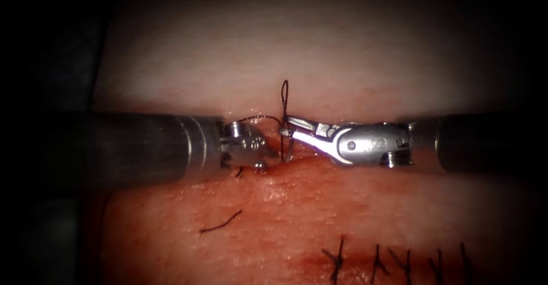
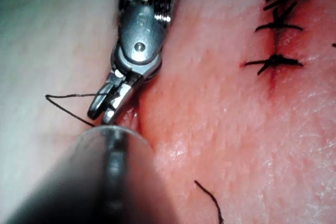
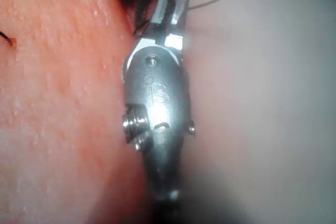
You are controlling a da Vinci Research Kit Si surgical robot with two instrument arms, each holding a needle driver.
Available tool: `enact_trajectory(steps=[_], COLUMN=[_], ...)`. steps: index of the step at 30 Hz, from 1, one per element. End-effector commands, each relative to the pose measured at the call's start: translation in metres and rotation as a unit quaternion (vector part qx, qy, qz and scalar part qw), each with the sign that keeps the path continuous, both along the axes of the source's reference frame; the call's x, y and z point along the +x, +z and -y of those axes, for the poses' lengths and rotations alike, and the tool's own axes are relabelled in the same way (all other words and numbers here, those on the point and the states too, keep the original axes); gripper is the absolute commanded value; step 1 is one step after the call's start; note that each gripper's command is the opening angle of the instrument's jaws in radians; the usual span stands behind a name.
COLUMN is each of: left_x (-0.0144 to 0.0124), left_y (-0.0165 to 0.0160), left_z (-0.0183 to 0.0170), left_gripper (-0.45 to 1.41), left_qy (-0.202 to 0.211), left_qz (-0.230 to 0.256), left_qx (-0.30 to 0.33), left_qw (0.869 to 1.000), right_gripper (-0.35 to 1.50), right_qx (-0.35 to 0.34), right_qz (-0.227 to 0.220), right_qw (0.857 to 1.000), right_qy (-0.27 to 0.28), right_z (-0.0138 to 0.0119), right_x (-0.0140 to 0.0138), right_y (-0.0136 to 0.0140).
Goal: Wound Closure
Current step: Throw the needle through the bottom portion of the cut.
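Both tools meet tip to tip over the cut. The left tool [image 1: 268, 151] comes in along its dark shaft, its steel wrist low against the tissue [image 1: 297, 216]; whether its jaws are apart or together I cannot tell, nor what it holds. The right tool [image 1: 291, 129] has its two jaws a little apart at the tips, and the thread [image 1: 284, 99] passes right at them, standing up above in a thin, narrow loop; I cannot say that it is clamped. A finer strand arcs from that spot over the left tool's wrist. The needle I cannot pick out for certain.

The thread looks light, limp and wiry-thin, likely to slip out of smooth steel, so I would judge a firm pinch close to the tissue the safest hold. The tissue is soft and wet, pale and smooth above the cut, pebbled and stained with red fluid [image 1: 342, 259] below, and it should give under any pull.

A loose cut end of thread [image 1: 221, 223] lies curled on the stained surface, left of the tool tips. Finished stitches [image 1: 338, 259] stand in a dark row along another reddened line nearer the camera.
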State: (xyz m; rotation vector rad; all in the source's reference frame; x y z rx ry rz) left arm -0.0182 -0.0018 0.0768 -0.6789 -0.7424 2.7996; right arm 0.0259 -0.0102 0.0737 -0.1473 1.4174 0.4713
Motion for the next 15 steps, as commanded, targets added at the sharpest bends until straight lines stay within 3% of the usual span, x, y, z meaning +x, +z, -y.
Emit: enact_trajectory(steps=[1, 6, 9, 10, 15], left_x=[-0.0005, -0.0001, 0.0004, 0.0007, 0.0013], left_y=[0.0004, -0.0005, -0.0029, -0.0043, -0.0079], left_z=[-0.0002, -0.0009, -0.0026, -0.0037, -0.0039], left_gripper=[0.19, 0.12, -0.03, -0.03, 0.02], left_qy=[-0.002, -0.028, -0.074, -0.097, -0.150], left_qz=[0.001, 0.017, 0.063, 0.090, 0.131], left_qx=[-0.003, -0.009, -0.038, -0.062, -0.102], left_qw=[1.000, 0.999, 0.995, 0.989, 0.975], right_gripper=[-0.35, -0.35, -0.35, -0.35, -0.35], right_qx=[0.003, 0.027, 0.054, 0.062, 0.099], right_qz=[-0.001, -0.001, 0.000, 0.001, 0.000], right_qw=[1.000, 1.000, 0.998, 0.998, 0.995], right_qy=[-0.002, -0.006, -0.010, -0.012, -0.010], right_z=[0.0002, -0.0002, -0.0007, -0.0010, -0.0015], right_x=[0.0007, 0.0007, 0.0007, 0.0006, 0.0003], right_y=[0.0006, 0.0007, 0.0009, 0.0010, 0.0014])
